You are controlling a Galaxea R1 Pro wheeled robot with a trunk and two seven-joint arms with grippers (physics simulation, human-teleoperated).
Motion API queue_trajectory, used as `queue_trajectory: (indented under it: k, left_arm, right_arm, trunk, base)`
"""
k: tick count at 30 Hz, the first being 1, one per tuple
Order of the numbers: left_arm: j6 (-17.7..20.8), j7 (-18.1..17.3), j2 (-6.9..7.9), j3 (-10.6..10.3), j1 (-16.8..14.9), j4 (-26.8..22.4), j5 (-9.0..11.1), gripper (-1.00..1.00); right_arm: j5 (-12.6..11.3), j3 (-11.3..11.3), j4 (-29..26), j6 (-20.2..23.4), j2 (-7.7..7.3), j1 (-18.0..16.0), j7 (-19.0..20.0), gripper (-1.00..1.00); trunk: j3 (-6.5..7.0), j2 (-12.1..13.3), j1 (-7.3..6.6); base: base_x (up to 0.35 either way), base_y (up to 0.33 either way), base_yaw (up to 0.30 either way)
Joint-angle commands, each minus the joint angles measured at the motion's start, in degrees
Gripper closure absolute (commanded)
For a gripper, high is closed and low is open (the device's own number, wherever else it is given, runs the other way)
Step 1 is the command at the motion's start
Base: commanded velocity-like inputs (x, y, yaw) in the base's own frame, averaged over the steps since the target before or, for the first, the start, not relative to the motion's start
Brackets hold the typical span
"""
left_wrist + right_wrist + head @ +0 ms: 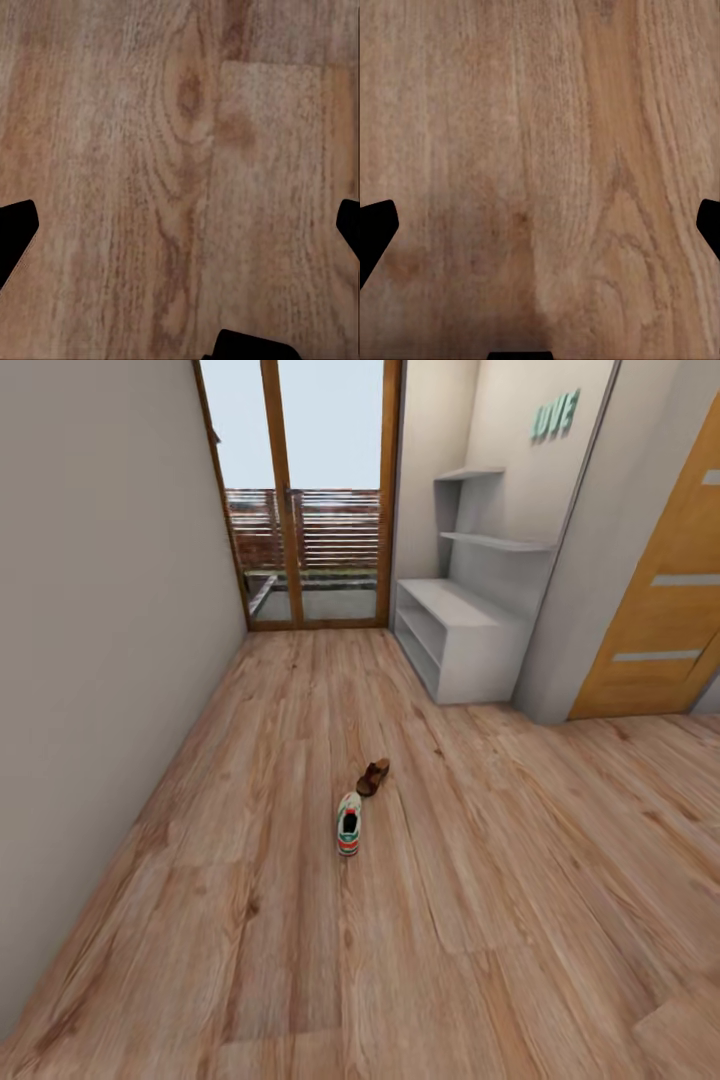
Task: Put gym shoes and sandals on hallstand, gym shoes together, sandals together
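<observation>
One white gym shoe point(348, 825) with green stripes and a red heel lies on the corridor floor point(250, 920), mid-corridor, toe pointing away. Just beyond it, angled to the right, lies one brown sandal point(373, 777). The other shoe of each pair is out of view. The white hallstand point(462, 632) stands against the right wall further down, its bench top and shelves bare. My left gripper point(184, 229) hangs open over bare planks, dark fingertips point(16, 229) wide apart. My right gripper point(542, 229) is likewise open over the floor, with nothing between its fingertips point(376, 225).
A grey wall point(90, 660) runs along the left. A glazed wooden door point(300, 500) closes the corridor's far end. An orange wooden door point(665, 610) sits right of the hallstand, past a grey wall corner point(560, 610).
</observation>
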Motion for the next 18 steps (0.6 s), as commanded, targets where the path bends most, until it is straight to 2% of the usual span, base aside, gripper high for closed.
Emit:
queue_trajectory:
  k: [1, 18]
  left_arm:
    - [-0.19, -0.05, 0.0, 0.1, -0.03, 0.06, 0.03, -1.0]
    - [-0.19, -0.06, 0.0, 0.07, -0.03, 0.06, 0.03, -1.0]
  right_arm:
    - [0.06, 0.02, 0.03, -0.17, -0.01, -0.03, -0.01, -1.0]
    - [0.06, 0.02, 0.03, -0.18, -0.01, -0.03, -0.09, -1.0]
  trunk:
    - [-0.04, -0.01, 0.02]
    - [-0.04, -0.01, 0.02]
  base:
    - [0.338, 0.0, 0.0]
    - [0.338, 0.0, 0.0]
